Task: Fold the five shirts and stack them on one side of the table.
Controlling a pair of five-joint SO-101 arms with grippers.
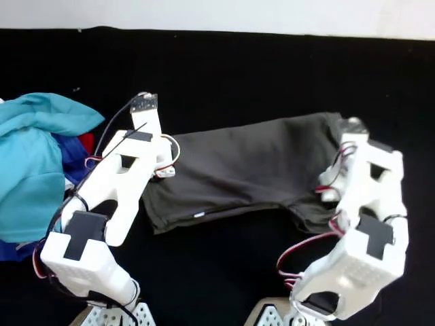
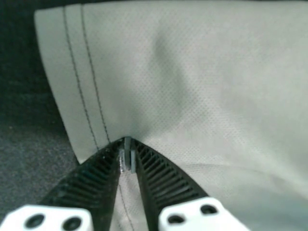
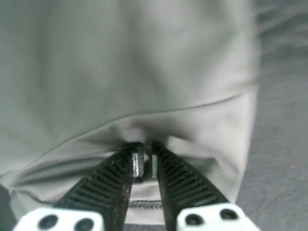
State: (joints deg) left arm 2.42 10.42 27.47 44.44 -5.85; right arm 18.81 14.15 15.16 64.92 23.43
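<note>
Dark grey shirt (image 1: 238, 170) lies spread across the middle of the worktop (image 1: 238, 68), one end toward each side edge. It looks like a light, limp knit that would sag and crease between holds, so it is best taken at hems and corners, both ends together. The left fingers (image 2: 144, 166) are pinched shut on the stitched hem at its left end. The right fingers (image 3: 168, 168) are closed on a bunched fold at its right end. Other shirts (image 1: 34, 163) sit heaped at the left edge.

Bench (image 1: 224, 75) covered in black, matte, slightly fuzzy cloth, spanning the high view side to side. Plain white wall (image 1: 272, 13) strip right behind its far edge. Soft, even light.
</note>
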